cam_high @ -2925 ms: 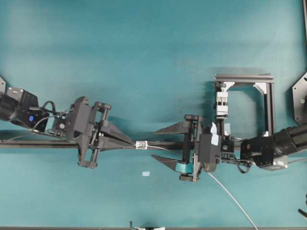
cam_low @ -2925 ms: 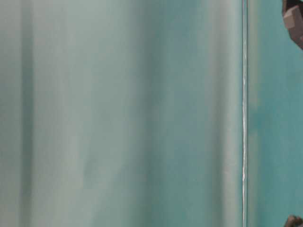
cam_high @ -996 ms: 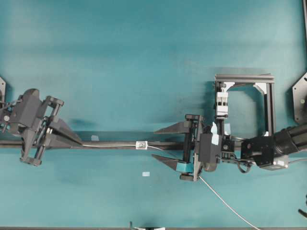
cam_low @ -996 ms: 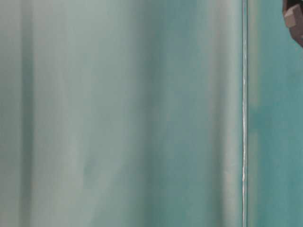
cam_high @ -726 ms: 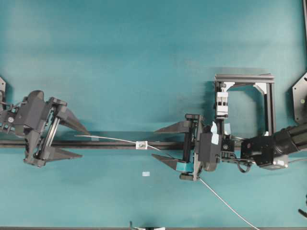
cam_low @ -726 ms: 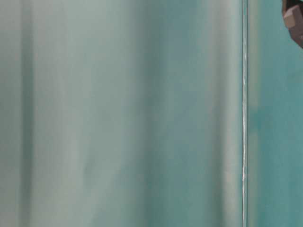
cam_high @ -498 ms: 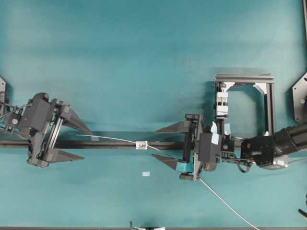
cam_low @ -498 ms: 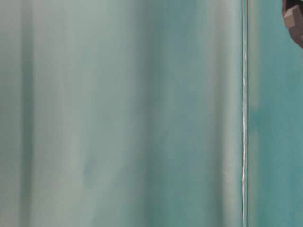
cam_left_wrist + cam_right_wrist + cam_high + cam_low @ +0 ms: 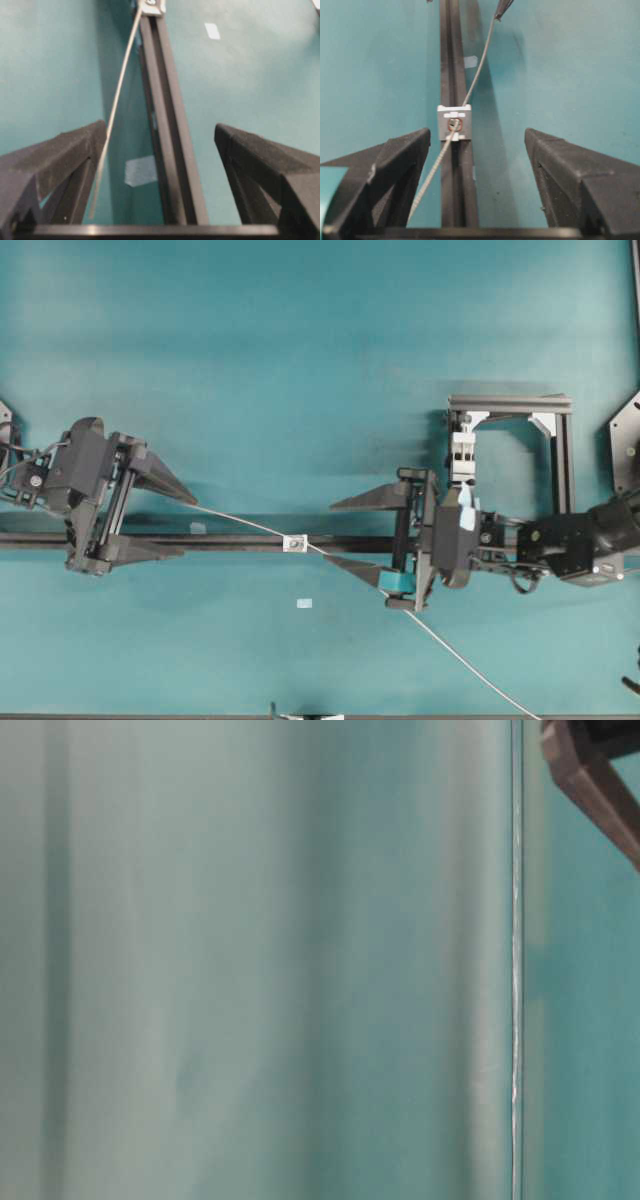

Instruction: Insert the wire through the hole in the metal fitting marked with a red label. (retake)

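Note:
The thin silver wire [image 9: 240,524] passes through the red-ringed hole [image 9: 453,124] of the tiny metal fitting [image 9: 295,542] on the black rail. From there it runs on past the right gripper to the lower right. Its free end [image 9: 116,102] lies along the inner face of one finger of my left gripper [image 9: 188,526], which is open with nothing clamped. In the left wrist view the fitting [image 9: 152,6] sits far ahead of the left gripper [image 9: 160,130]. My right gripper [image 9: 330,534] stands open just right of the fitting [image 9: 453,123], with the wire [image 9: 427,185] beside one finger of the right gripper [image 9: 476,135].
The black rail [image 9: 240,538] crosses the teal table left to right. A black frame with a white clamp block [image 9: 462,455] stands at the right. A small pale tape rectangle [image 9: 304,603] lies in front of the rail. A dark finger [image 9: 590,770] shows in the blurred table-level view.
The left gripper, shut on the wire's end a second ago, has opened and let it go. The freed end swung toward the far side. The right gripper shifted a little to the right.

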